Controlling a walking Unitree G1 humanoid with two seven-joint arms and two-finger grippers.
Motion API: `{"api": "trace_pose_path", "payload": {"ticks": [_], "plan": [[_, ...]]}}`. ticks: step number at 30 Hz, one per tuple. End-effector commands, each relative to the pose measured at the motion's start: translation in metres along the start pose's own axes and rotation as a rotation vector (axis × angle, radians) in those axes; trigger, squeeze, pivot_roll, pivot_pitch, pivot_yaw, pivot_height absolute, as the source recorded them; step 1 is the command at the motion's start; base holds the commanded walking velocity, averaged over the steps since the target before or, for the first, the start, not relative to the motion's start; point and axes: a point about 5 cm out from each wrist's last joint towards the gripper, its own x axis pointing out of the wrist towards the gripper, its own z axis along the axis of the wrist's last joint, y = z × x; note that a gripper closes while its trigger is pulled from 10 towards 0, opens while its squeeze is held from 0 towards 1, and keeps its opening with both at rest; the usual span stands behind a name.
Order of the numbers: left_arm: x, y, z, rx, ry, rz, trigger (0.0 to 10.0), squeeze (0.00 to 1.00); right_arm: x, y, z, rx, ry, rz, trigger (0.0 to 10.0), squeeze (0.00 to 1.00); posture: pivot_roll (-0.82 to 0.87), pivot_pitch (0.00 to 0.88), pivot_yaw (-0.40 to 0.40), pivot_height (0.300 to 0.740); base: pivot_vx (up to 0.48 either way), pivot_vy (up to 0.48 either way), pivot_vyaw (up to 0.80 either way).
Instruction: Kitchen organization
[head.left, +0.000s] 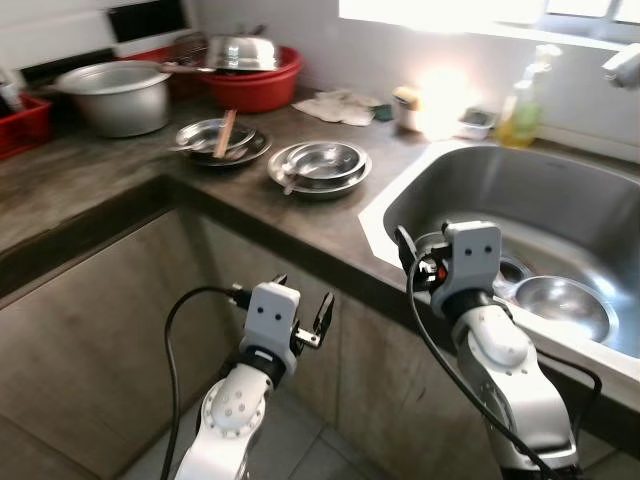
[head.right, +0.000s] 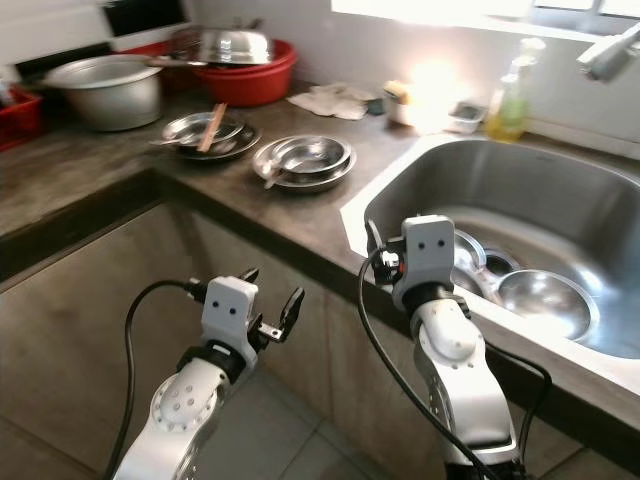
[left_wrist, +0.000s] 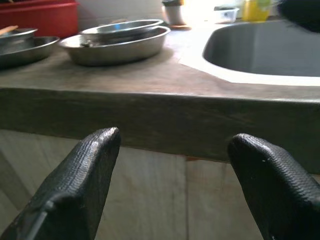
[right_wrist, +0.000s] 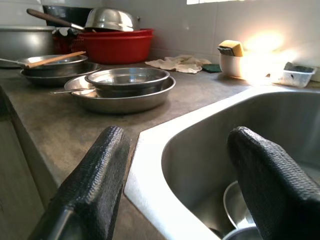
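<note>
Both claws spread and empty: the right claw (right_wrist: 172, 190) poised at the sink (head.left: 560, 190) rim, pointing level toward the back of the counter, the left claw (left_wrist: 172, 187) idling below the worktop (head.left: 120, 180).

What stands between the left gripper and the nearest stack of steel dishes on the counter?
The counter edge does. The left gripper, open, sits below counter height in front of the cabinet, so the counter's front face lies between it and the dishes. On the counter itself, nothing visible stands between the edge and the dishes.
</note>
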Motion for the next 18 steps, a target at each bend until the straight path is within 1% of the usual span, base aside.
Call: {"api": "trace_pose_path", "payload": {"ticks": [1, 2, 6, 13, 15, 18], "plan": [[-0.0017, 0.0047, -0.0010, 0.014, 0.003, 0.012, 10.0, 0.00, 0.0014, 0.0047, 0.0056, 0.022, -0.018, 0.018, 10.0, 0.00, 0.05, 0.054, -0.030, 0.740, 0.000, 0.000, 0.80], [-0.0016, 0.0048, -0.0010, 0.015, 0.004, 0.013, 10.0, 0.00, 0.0021, 0.0049, 0.0057, 0.032, -0.014, 0.018, 10.0, 0.00, 0.05, 0.054, -0.030, 0.740, 0.000, 0.000, 0.51], [-0.0019, 0.0045, -0.0014, 0.014, 0.004, 0.012, 10.0, 0.00, 0.0037, 0.0056, 0.0041, 0.055, -0.001, 0.018, 10.0, 0.00, 0.05, 0.058, -0.032, 0.740, 0.000, 0.000, 0.00], [-0.0024, 0.0048, -0.0009, 0.015, -0.001, 0.014, 10.0, 0.00, 0.0032, 0.0091, 0.0024, 0.029, 0.003, 0.061, 10.0, 0.00, 0.05, 0.058, -0.032, 0.740, 0.281, 0.000, 0.00], [-0.0025, 0.0051, -0.0005, 0.014, -0.004, 0.015, 10.0, 0.00, 0.0021, 0.0108, 0.0021, 0.015, 0.000, 0.067, 10.0, 0.00, 0.05, 0.059, -0.031, 0.740, 0.291, 0.000, 0.65], [-0.0024, 0.0049, -0.0001, 0.012, -0.006, 0.016, 10.0, 0.00, 0.0017, 0.0116, 0.0012, 0.027, 0.004, 0.069, 10.0, 0.00, 0.05, 0.057, -0.031, 0.740, 0.289, 0.000, 0.80]]}}
